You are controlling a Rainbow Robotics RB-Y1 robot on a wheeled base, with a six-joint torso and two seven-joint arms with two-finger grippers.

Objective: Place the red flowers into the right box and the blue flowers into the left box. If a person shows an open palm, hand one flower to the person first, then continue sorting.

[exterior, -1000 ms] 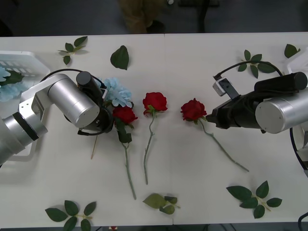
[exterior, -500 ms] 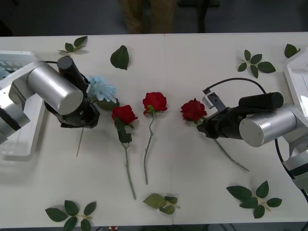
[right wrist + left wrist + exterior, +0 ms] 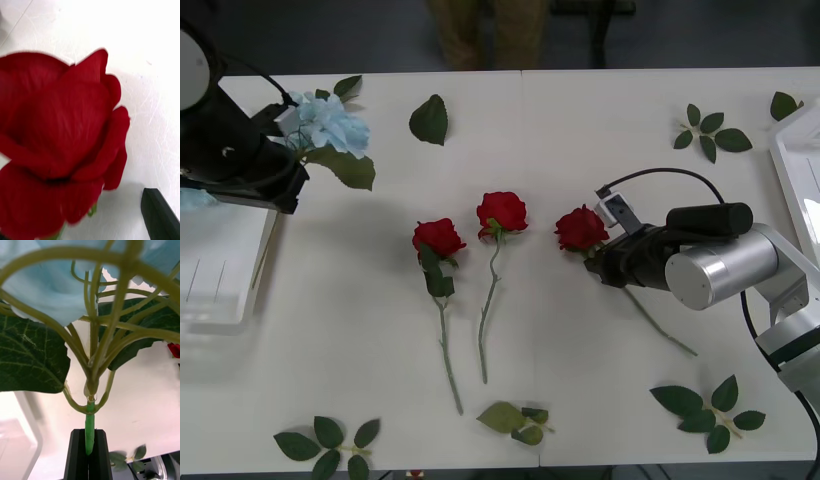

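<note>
white table (image 3: 580,130), three red flowers (image 3: 502,212), loose leaf sprigs (image 3: 709,132), left box (image 3: 220,270)

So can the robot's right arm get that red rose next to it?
Probably yes. The right gripper sits right at the stem just below the rightmost red rose, with bare table around and nothing between them.

even overhead light falls on the white table (image 3: 580,140), leaving only faint, soft shadows beside the three red roses (image 3: 502,212) lying on it. toward the left box (image 3: 220,270) the surface washes out to near-pure white, and the room beyond the table's far edge sits dim. in the right wrist view the nearest rose (image 3: 56,142) is soft and out of focus; in the left wrist view the blue flower's stem (image 3: 89,427) shows crisp, petals above it blurred.
</note>
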